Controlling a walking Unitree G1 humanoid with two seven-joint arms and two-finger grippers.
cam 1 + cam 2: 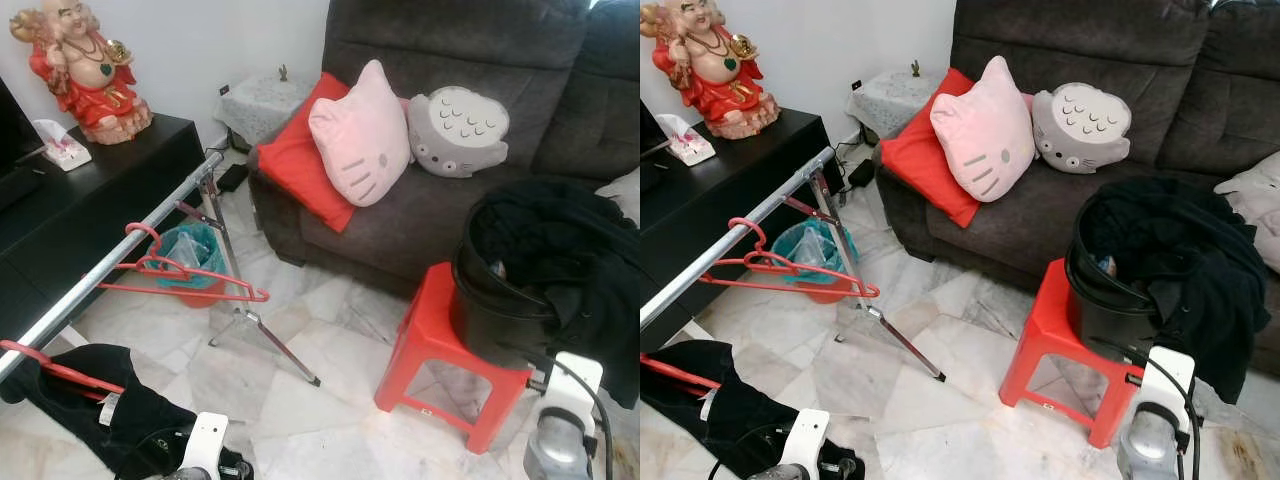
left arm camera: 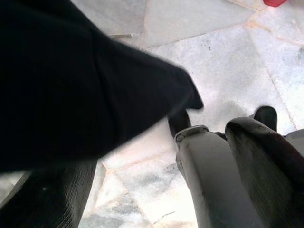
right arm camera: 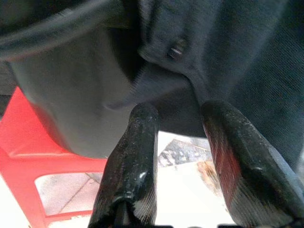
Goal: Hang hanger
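A silver rail (image 1: 110, 262) runs diagonally on the left, on a tripod stand. An empty red hanger (image 1: 185, 277) hangs from it. Lower on the same rail a second red hanger (image 1: 55, 368) carries a black garment (image 1: 115, 412). My left arm (image 1: 205, 448) is low at the bottom edge, right beside that garment, whose black cloth (image 2: 71, 85) covers much of the left wrist view. My right gripper (image 3: 179, 110) is open with nothing between its fingers (image 3: 130, 161), just under the black bucket (image 3: 61, 104) and the dark cloth (image 3: 237, 57) hanging from it.
The black bucket (image 1: 500, 300), stuffed with black clothes (image 1: 570, 250), stands on a red stool (image 1: 440, 350). Behind is a dark sofa (image 1: 440, 210) with cushions. A black cabinet (image 1: 90, 200) stands left and a teal bin (image 1: 190, 255) sits beneath the rail. The floor is marble tile (image 1: 330, 370).
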